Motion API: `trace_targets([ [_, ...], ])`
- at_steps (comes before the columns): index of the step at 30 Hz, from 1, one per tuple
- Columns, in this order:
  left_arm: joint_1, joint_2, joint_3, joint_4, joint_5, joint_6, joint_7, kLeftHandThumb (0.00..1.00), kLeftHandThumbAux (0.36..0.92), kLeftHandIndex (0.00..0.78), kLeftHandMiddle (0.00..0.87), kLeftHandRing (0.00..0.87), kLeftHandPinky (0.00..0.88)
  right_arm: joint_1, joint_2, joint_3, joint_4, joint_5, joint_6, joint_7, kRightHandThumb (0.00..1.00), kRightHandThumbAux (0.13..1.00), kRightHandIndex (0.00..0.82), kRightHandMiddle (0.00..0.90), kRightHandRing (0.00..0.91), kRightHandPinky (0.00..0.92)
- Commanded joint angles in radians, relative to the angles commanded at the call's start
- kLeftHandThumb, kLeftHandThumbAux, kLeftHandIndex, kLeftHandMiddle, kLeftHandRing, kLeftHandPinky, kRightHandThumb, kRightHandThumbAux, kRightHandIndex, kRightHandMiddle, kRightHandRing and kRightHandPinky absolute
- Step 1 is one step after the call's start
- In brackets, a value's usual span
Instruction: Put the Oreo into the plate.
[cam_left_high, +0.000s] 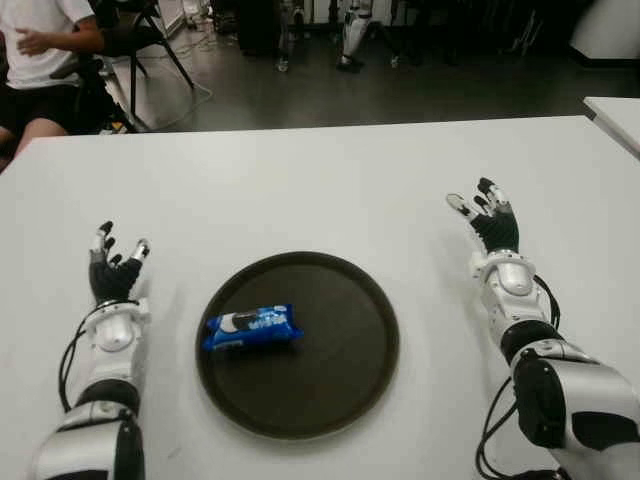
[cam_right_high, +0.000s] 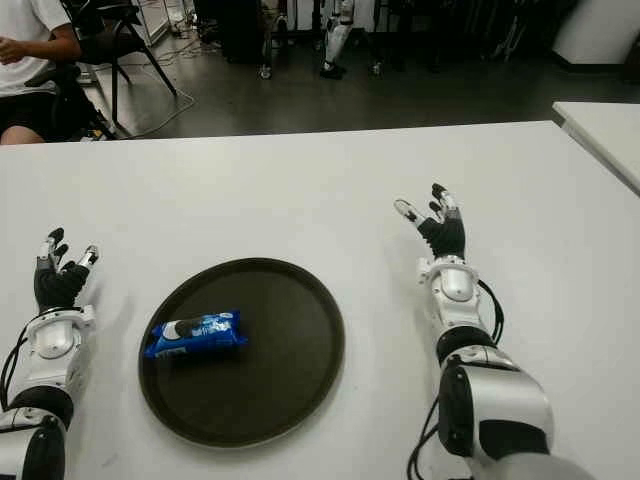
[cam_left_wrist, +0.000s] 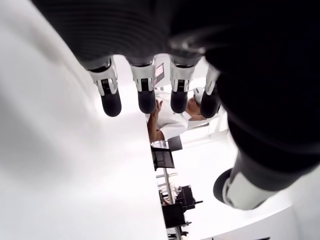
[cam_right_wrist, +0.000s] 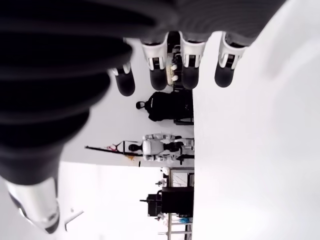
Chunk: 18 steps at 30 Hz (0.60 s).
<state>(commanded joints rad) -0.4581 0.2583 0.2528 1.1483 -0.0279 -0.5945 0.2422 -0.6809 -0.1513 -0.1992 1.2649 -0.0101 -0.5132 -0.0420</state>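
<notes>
A blue Oreo packet (cam_right_high: 195, 333) lies inside the round dark plate (cam_right_high: 300, 350), toward its left part, well in from the far edge of the white surface (cam_right_high: 300, 190). The left hand (cam_right_high: 58, 280) shows by the left edge, fingers (cam_right_high: 52, 243) spread, holding nothing. The right hand (cam_right_high: 440, 232) shows right of the plate, also spread wide. A seated person (cam_right_high: 25, 55) is beyond the far left corner.

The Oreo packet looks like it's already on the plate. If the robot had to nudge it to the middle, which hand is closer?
Probably the left hand. The Oreo packet lies on the plate's left part, nearer that hand; the right hand is farther away. Both are open.
</notes>
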Motion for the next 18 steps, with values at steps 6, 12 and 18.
trace_targets([
  [6,0.005,-0.009,0.009,-0.038,-0.017,-0.026,-0.015,0.021,0.756,0.0,0.012,0.005,0.011,0.032,-0.008,0.044,-0.028,-0.042,-0.064,-0.011,0.0,0.657,0.0,0.0,0.0,0.0],
  [12,0.019,-0.016,0.004,-0.076,-0.016,-0.037,-0.019,0.015,0.78,0.0,0.016,0.001,0.015,0.05,0.002,0.051,-0.04,-0.039,-0.111,-0.005,0.0,0.641,0.0,0.0,0.0,0.0],
  [18,0.029,-0.023,-0.007,-0.097,-0.006,-0.03,-0.023,0.001,0.775,0.0,0.008,0.0,0.007,0.053,0.006,0.049,-0.043,-0.028,-0.126,0.014,0.0,0.624,0.0,0.0,0.0,0.0],
])
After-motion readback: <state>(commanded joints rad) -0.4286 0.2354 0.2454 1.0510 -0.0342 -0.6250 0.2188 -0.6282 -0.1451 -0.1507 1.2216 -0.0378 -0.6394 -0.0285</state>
